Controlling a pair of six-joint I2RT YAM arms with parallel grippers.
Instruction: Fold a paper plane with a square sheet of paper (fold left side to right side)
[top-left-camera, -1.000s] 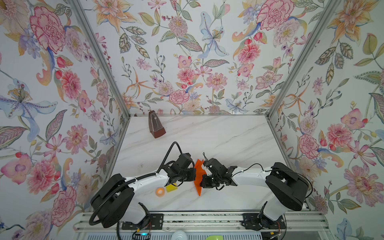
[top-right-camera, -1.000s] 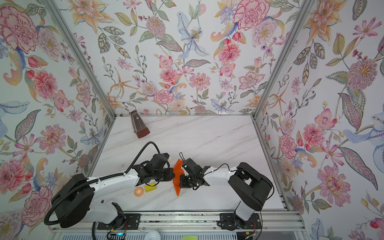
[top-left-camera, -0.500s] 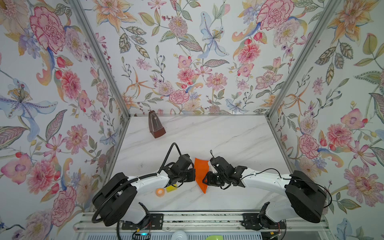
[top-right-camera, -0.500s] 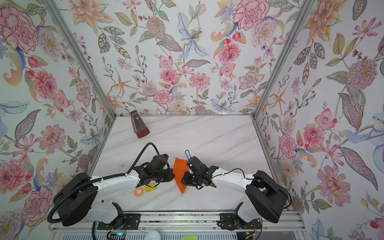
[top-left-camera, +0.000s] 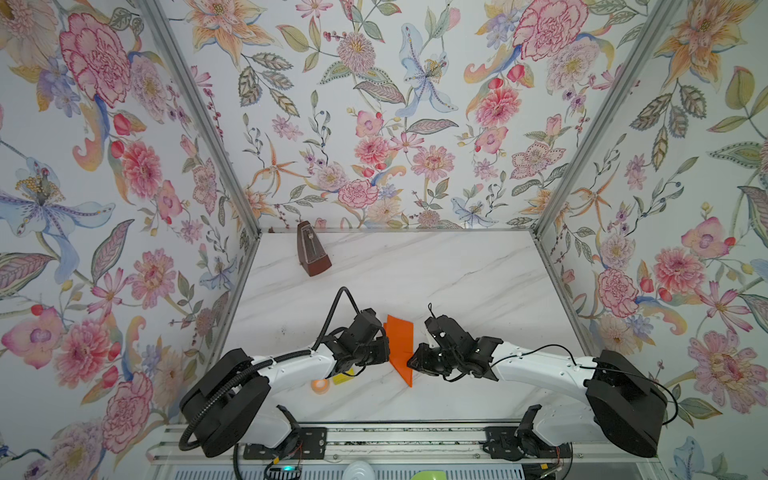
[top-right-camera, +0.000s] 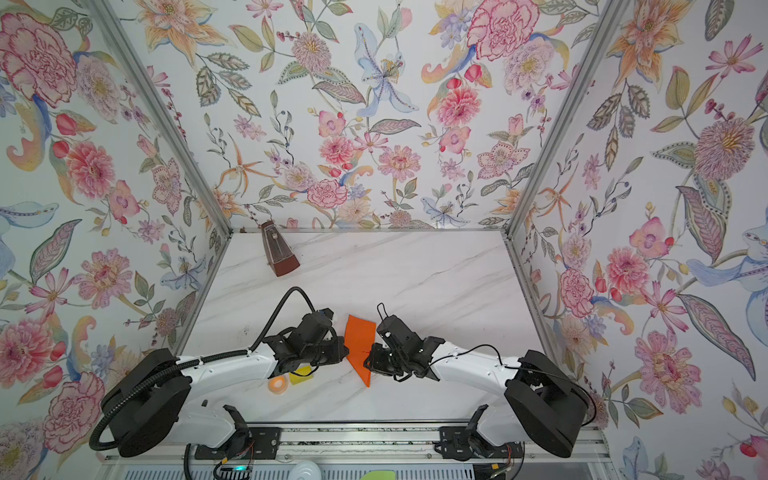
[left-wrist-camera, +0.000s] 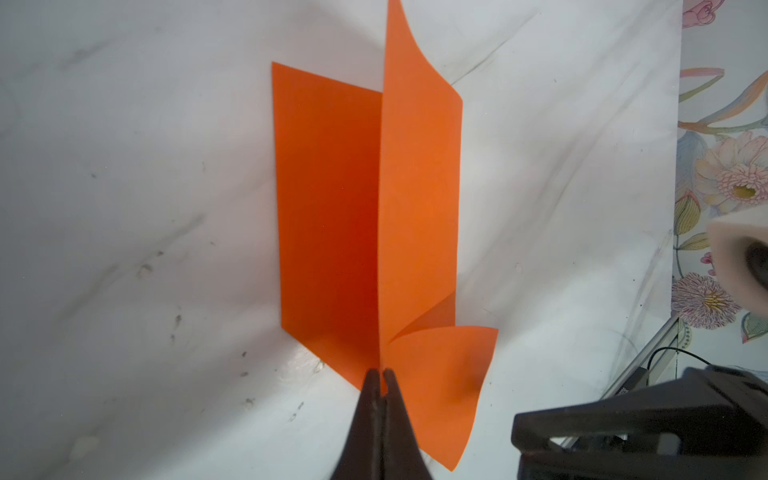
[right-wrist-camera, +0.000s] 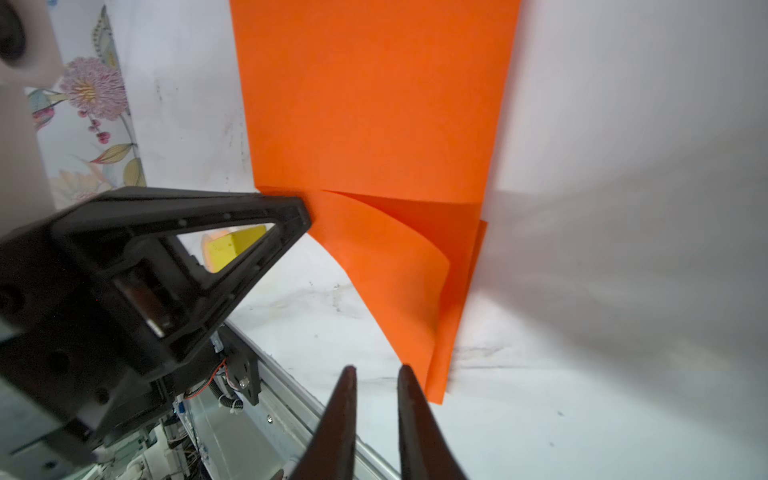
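Observation:
The square sheet of paper (top-left-camera: 400, 345) (top-right-camera: 360, 340) is bright orange and creased down its middle, near the table's front between my two grippers. In the left wrist view one half of the paper (left-wrist-camera: 328, 208) lies flat while the other half stands up from the crease, with a near corner curling over. My left gripper (left-wrist-camera: 380, 374) (top-left-camera: 388, 355) is shut on the paper at the near end of the crease. My right gripper (right-wrist-camera: 376, 372) (top-left-camera: 410, 363) sits just beside the paper's near corner (right-wrist-camera: 438, 390), jaws slightly open with nothing between them. No paper plane shape shows.
A brown metronome (top-left-camera: 312, 255) stands at the back left. A small yellow block (top-left-camera: 343, 378) and an orange tape ring (top-left-camera: 320, 385) lie under the left arm. The metal rail (top-left-camera: 374, 440) runs along the front edge. Floral walls close in three sides.
My right gripper has let go of the paper, opened, narrowed again, and drawn back to the right. The paper has spread lower. My left gripper has kept its grip.

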